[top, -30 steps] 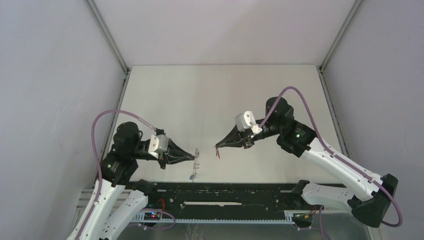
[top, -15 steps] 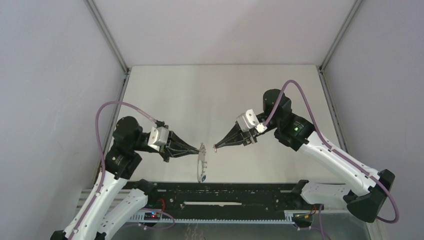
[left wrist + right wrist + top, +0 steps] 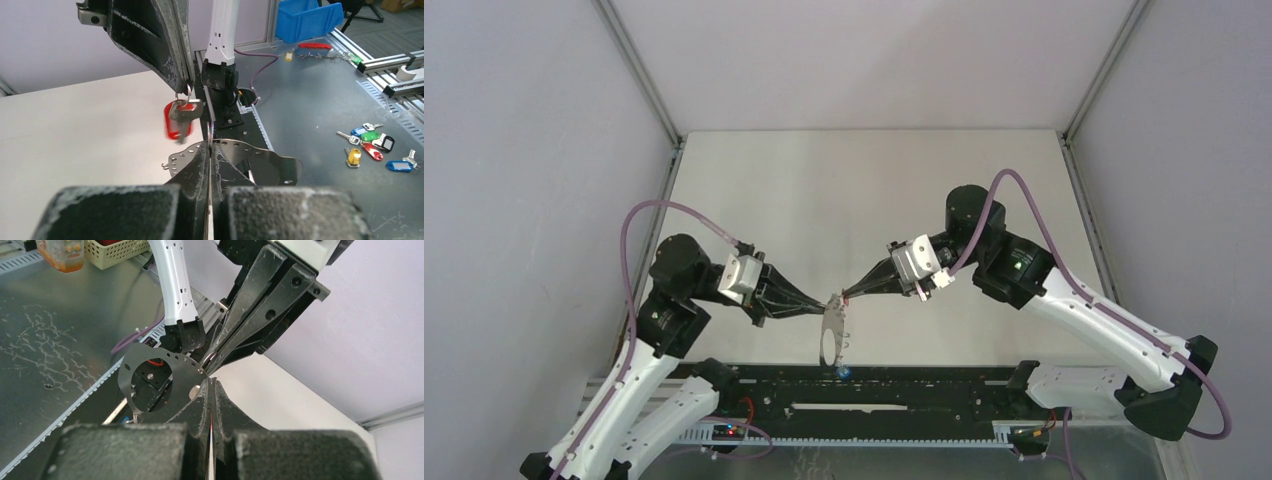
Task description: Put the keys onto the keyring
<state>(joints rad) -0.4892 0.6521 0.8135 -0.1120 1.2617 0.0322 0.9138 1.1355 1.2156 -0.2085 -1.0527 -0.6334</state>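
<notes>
Keyring (image 3: pixel 150 352) one, red key (image 3: pixel 172 125) one

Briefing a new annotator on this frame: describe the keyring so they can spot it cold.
Over the near middle of the table, the keyring hangs from the shut left end effector. It is a thin, flat grey metal hoop with small holes round its rim, far wider than the red key held next to it.

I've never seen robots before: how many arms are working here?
2: left arm, lower left, claw gripping the ring; right arm, lower right, holding a red key. None hidden.
</notes>
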